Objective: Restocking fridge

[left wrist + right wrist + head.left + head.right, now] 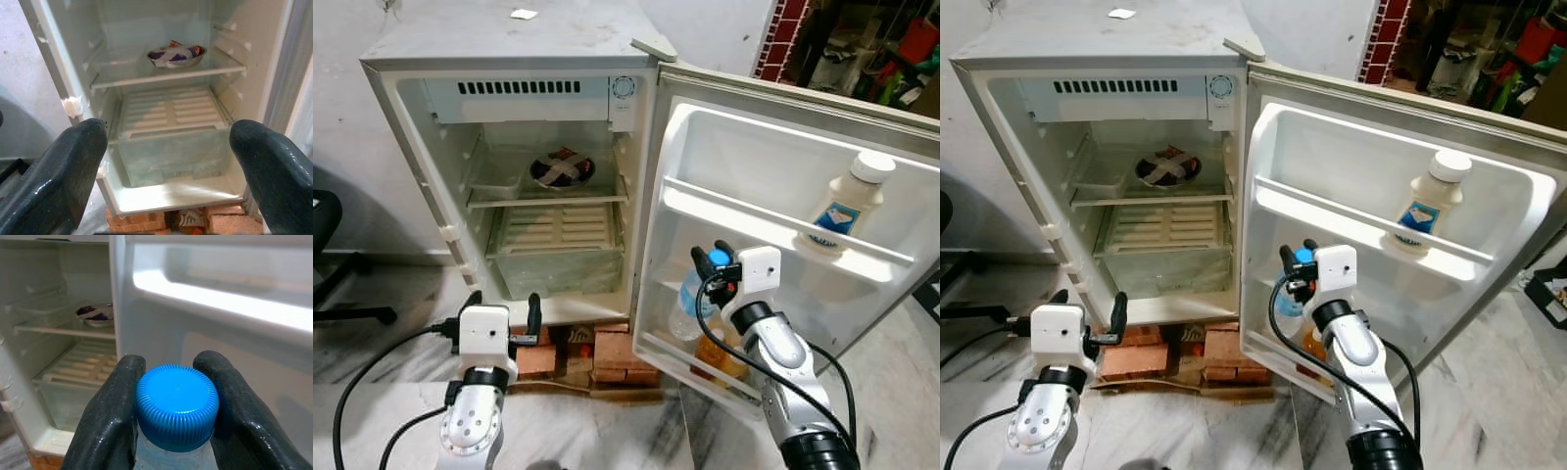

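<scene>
At the open fridge (406, 117) door's lower shelf (680, 357), right of centre, my right gripper (714, 262) is clamped on a water bottle (689, 308) w/ blue cap (176, 404), fingers (105, 421) pinching its neck. A white bottle (849, 201) stands on the upper door shelf, far right. My left gripper (501, 315) hovers wide apart, holding nothing, near the fridge's bottom edge. A bowl (562, 170) sits inside on the glass shelf (548, 199).

Three bottles (690, 304) (847, 206) (door shelves), one bowl (562, 170), fridge (509, 44).

Round ribbed blue plastic bottle cap (177, 404) pinched between two glossy black gripper fingers (105, 423) — white fridge door shelf (220, 303) behind, foil-covered bowl (95, 315) on inner glass shelf.
</scene>
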